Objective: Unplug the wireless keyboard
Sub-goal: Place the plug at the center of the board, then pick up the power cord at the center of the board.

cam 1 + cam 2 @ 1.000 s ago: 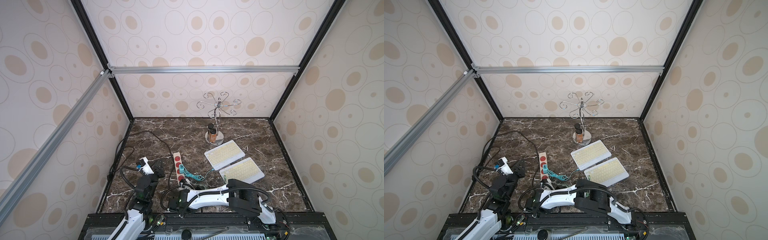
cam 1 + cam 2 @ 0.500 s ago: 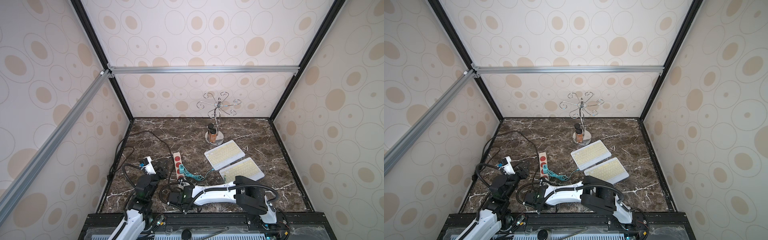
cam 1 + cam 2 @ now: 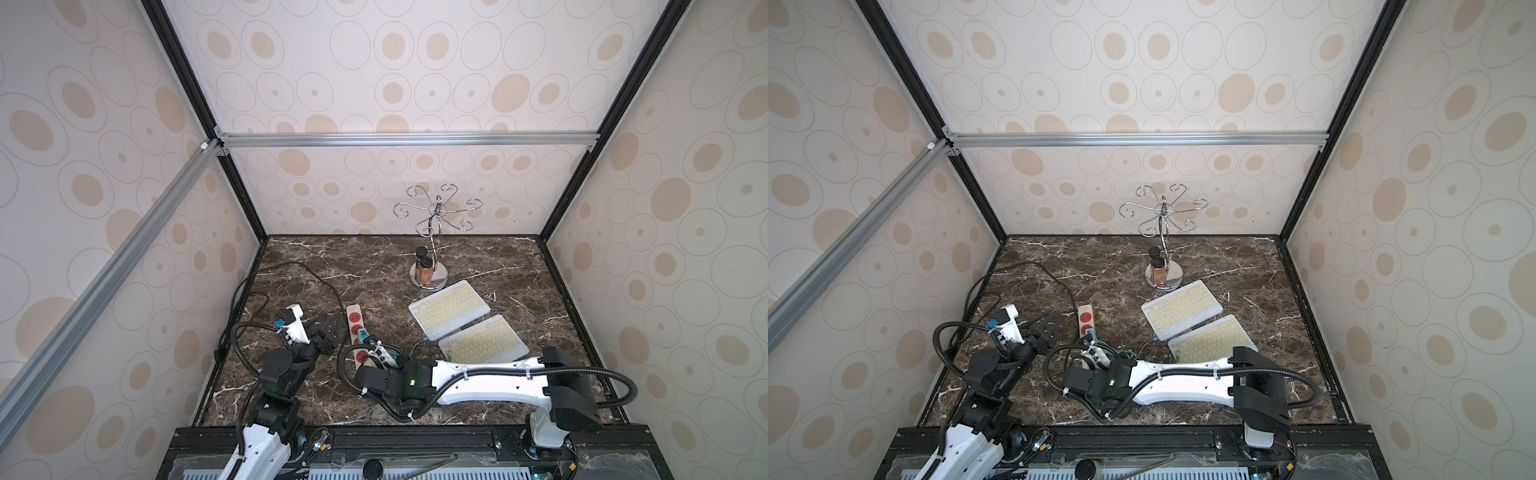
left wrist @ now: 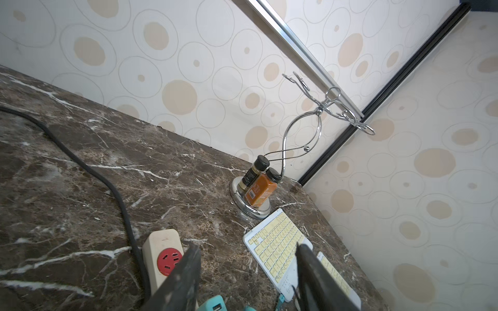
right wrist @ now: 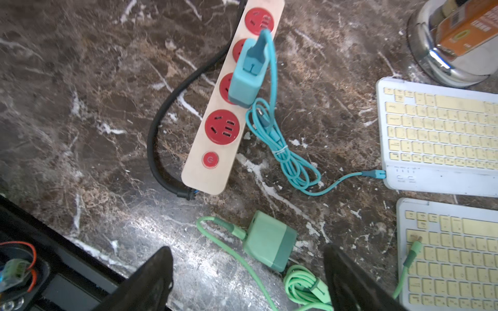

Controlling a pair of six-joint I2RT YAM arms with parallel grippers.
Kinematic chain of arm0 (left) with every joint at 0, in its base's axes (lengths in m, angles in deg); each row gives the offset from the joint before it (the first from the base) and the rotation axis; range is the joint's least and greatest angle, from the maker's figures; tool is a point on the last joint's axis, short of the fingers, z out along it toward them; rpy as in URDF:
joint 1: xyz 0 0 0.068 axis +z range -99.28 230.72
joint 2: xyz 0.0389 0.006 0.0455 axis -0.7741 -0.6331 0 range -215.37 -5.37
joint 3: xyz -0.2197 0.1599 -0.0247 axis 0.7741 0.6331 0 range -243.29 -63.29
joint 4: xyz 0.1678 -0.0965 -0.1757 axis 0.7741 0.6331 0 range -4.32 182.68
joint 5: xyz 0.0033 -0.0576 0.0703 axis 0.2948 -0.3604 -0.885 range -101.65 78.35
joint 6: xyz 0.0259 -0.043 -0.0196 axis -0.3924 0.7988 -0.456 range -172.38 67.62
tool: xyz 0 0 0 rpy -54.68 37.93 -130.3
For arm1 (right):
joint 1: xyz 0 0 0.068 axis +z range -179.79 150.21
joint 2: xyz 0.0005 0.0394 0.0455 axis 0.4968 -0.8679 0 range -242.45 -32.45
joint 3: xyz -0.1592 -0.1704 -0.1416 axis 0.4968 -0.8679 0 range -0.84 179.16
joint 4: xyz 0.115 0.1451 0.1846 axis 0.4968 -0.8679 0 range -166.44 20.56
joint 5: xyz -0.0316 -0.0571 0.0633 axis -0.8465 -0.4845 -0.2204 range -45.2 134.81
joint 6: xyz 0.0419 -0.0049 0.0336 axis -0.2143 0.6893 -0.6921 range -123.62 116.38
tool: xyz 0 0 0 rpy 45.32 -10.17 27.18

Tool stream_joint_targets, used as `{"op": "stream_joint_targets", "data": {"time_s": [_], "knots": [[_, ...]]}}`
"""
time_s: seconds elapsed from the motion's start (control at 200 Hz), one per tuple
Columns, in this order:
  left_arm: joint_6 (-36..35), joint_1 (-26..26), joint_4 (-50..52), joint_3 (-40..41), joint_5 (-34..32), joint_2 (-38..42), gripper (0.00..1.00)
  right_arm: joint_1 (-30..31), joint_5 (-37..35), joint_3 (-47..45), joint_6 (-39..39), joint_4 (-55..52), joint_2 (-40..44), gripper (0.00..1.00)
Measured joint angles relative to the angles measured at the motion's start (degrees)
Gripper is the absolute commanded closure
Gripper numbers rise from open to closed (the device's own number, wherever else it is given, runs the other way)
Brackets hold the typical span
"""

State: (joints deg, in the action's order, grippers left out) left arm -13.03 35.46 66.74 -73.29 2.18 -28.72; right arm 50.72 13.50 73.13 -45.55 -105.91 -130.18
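Dark veined marble tabletop (image 3: 374, 257) inside a papered enclosure, inspected from both top views and both wrist views. Power strip (image 5: 215, 167) lies flat with a blue charger (image 5: 246, 80) seated in one of its red sockets; the blue cable (image 5: 293, 167) runs from it, coiled partway, into the edge of the farther keyboard (image 3: 449, 309). Green charger (image 5: 266, 239) lies on the marble clear of the strip, prongs exposed; its green cable (image 5: 304, 290) ends on the keys of the nearer keyboard (image 3: 484, 345), connector tip bare. Right gripper (image 5: 246, 250) hovers over the green charger, jaws spread wide, neither finger touching it. Left gripper (image 4: 246, 250) stands just beside the strip's far end, jaws apart, nothing between them; contact with the strip cannot be confirmed. Chrome stand (image 3: 432, 224) with two spice bottles (image 3: 424, 268) sits behind the keyboards.
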Motion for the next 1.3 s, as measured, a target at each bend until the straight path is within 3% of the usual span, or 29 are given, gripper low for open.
{"op": "stream_joint_targets", "data": {"time_s": [0.205, 0.34, 0.49, 0.595, 0.715, 0.98, 1.17, 1.301], "knots": [[-2.73, -4.07, 0.28, -4.37, 0.72, -4.17, 0.55, -1.97, -4.28, -13.99, 1.29, 4.35, 17.09, 0.09], [-7.65, -15.04, 1.14, -7.91, -5.88, -9.16, 0.52, -8.09, -7.43, -21.77, 2.73, 7.26, 27.45, 0.08], [-14.84, -26.47, 0.31, -13.22, -13.64, -18.97, 0.43, -18.56, -10.49, -26.32, 4.55, 8.59, 29.64, 0.01], [-20.35, -30.80, -3.32, -13.20, -14.62, -23.91, 0.42, -22.67, -12.52, -30.25, 7.23, 10.29, 31.80, 0.00], [-25.90, -32.61, -6.84, -11.54, -14.43, -25.53, 0.41, -27.82, -12.79, -34.38, 9.70, 12.68, 35.36, 0.00], [-31.76, -32.76, -3.65, -15.87, -12.90, -30.58, 0.43, -43.63, -7.41, -42.77, 13.55, 20.79, 42.03, 0.00], [-34.56, -32.81, 0.48, -22.47, -9.18, -40.33, 0.47, -50.93, -5.66, -44.94, 15.08, 26.23, 40.94, 0.00], [-36.11, -32.81, 4.44, -26.73, -8.55, -47.84, 0.46, -52.68, -4.61, -45.81, 15.52, 29.00, 38.99, 0.00]]}}
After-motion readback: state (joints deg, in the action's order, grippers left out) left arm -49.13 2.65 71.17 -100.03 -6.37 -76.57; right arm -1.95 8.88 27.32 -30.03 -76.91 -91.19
